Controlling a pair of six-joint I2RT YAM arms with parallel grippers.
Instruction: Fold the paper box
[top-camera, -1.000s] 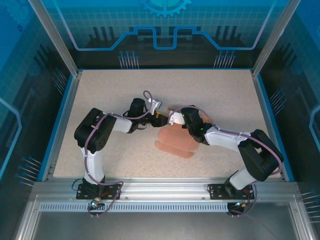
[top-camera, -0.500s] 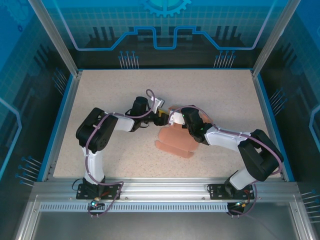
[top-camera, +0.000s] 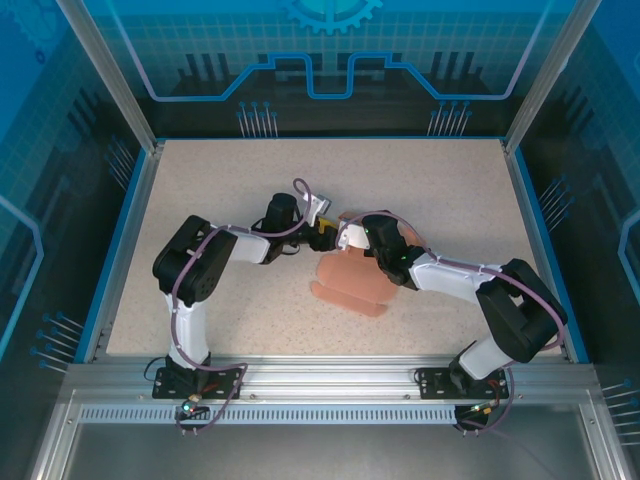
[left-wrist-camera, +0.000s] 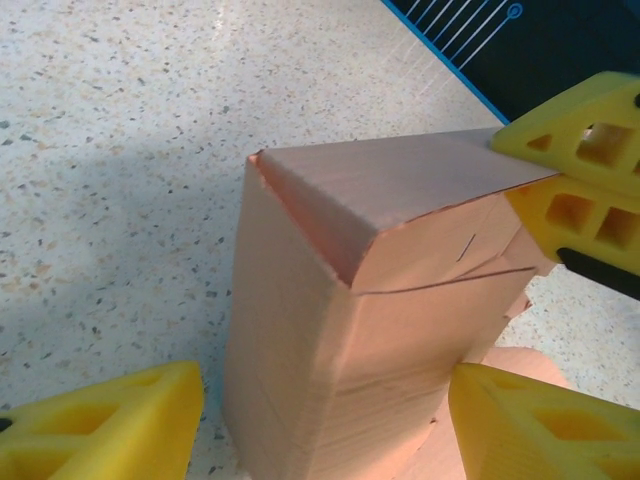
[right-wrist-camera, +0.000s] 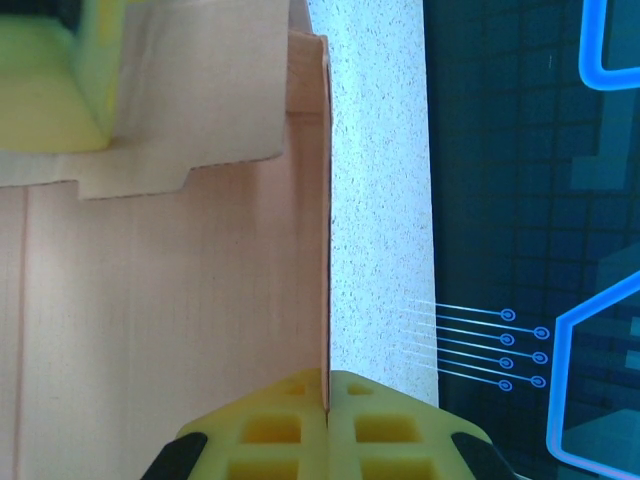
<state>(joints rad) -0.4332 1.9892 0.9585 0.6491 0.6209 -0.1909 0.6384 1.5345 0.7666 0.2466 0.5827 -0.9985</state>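
**Overhead view.** The salmon-pink paper box (top-camera: 350, 282) lies near the middle of the speckled desk (top-camera: 220, 180). It is partly folded: flat flaps are spread on the desk toward the near edge, and a raised portion stands at the far end, where the two arms meet.

**Left pincer.** The left pincer (top-camera: 322, 234) is held spread. In the left wrist view its yellow fingers (left-wrist-camera: 110, 425) are seen on either side of the upright, folded-over part of the box. Whether they touch the card cannot be told.

**Right pincer.** The right pincer (top-camera: 342, 238) is pressed together on a thin card panel of the box. In the right wrist view the panel's edge is seen clamped between the two yellow pads (right-wrist-camera: 270, 430). In the left wrist view the same pincer is seen at the upper right, pinching the corner of the top flap.
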